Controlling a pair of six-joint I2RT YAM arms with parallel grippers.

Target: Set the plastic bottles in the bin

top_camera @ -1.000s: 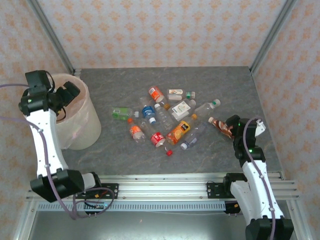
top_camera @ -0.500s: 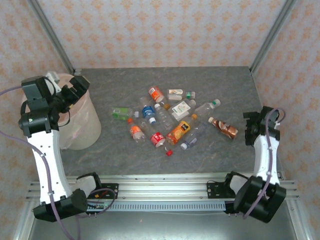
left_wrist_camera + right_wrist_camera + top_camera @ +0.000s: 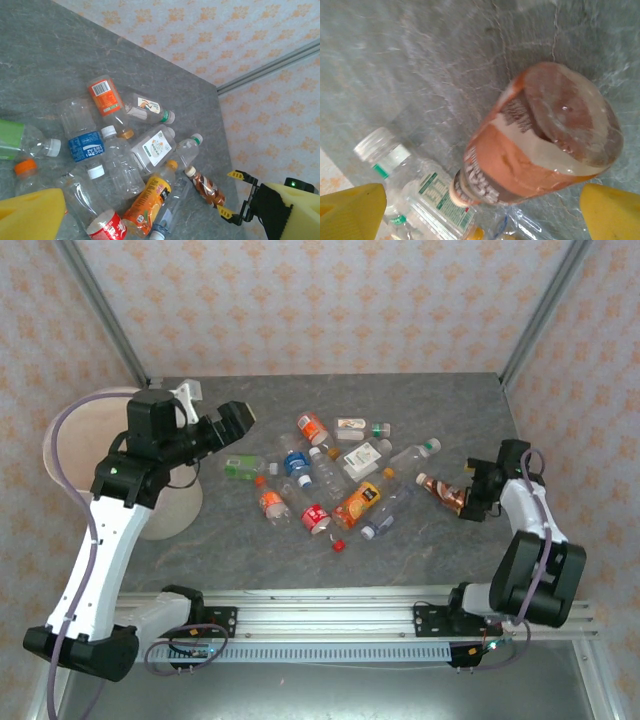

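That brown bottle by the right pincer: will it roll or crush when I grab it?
The brown bottle lies on its side and is round-bodied, so a nudge probably rolls it. The plastic looks thin: likely light, and it may dent under a squeeze. Its glossy surface could slip.

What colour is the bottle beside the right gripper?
The bottle is brown and orange; right wrist view shows it best.
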